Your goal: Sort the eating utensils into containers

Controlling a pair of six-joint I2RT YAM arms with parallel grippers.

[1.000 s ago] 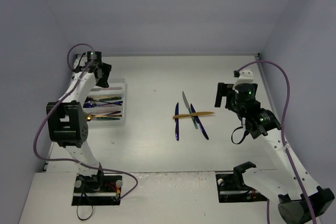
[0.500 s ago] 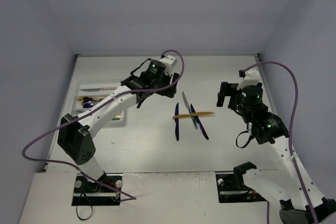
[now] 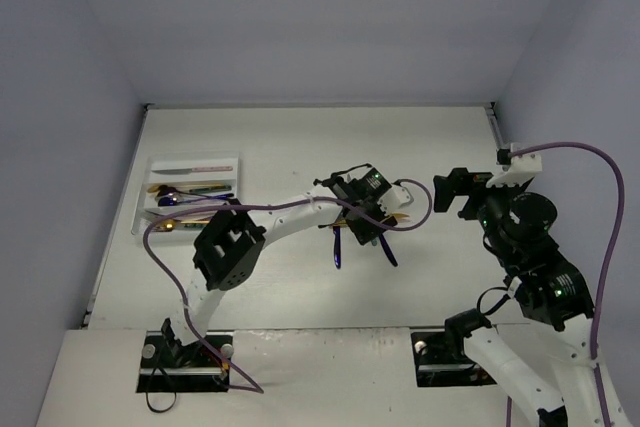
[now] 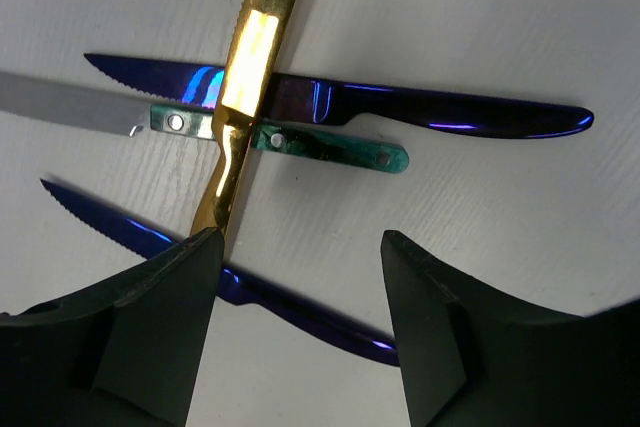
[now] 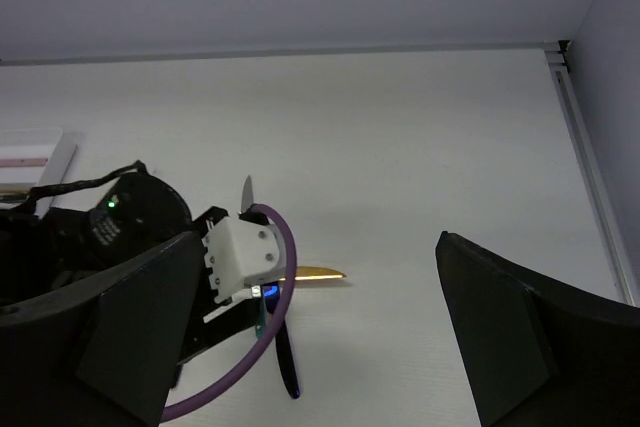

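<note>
Several knives lie crossed mid-table: a gold knife (image 4: pixel 250 77) over a dark blue knife (image 4: pixel 420 112) and a teal-handled silver knife (image 4: pixel 330 147), with a second dark blue knife (image 4: pixel 280 297) beside them. My left gripper (image 4: pixel 300 242) hangs open just above them, and that second blue knife runs between its fingers, untouched. In the top view the left gripper (image 3: pixel 362 219) covers the crossing. The white tray (image 3: pixel 190 162) at the left holds several utensils. My right gripper (image 3: pixel 455 192) is open and empty, raised to the right of the pile.
The right wrist view shows the left arm's wrist (image 5: pixel 130 217) and its purple cable (image 5: pixel 285 277) over the knives. The gold knife's tip (image 5: pixel 318 273) and a blue handle (image 5: pixel 287 367) stick out. Walls close in the table at the back and sides.
My left arm has swung from the tray at the left across to the knives at mid-table, jaws open. My right arm has pulled up and slightly right.
</note>
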